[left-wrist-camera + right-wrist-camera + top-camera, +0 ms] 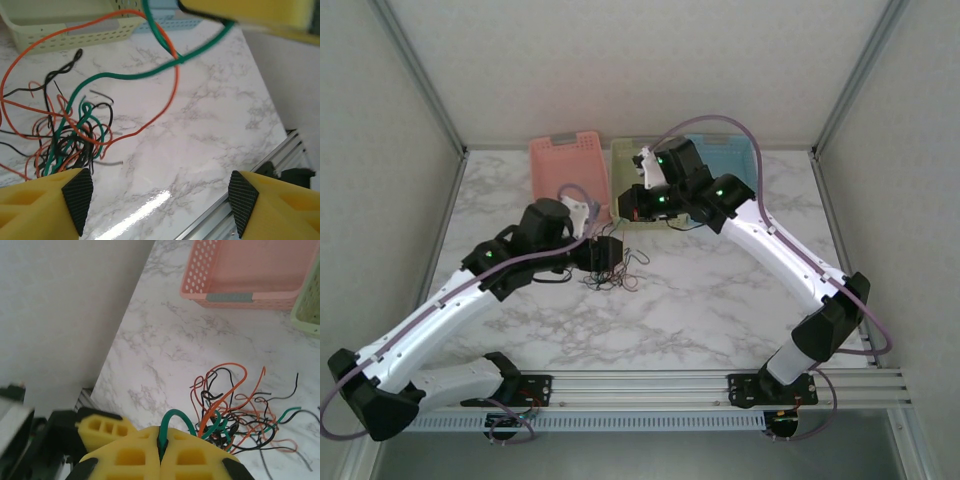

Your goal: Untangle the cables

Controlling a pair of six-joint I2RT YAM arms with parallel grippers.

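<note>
Open table [670,320] is left between the cables [615,277] and the near rail [640,385] — the far edge is closed off by the pink basket [565,160], green basket [623,155] and blue basket [735,150], and a green cable [125,76] is strung in the air above the tangle.

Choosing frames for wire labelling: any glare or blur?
Left wrist view: glare streak on the white marble tabletop, long thin green wire blurred. Right wrist view: tangle of thin black, orange and green wires fairly sharp. Top view: even light, soft shadows.
</note>
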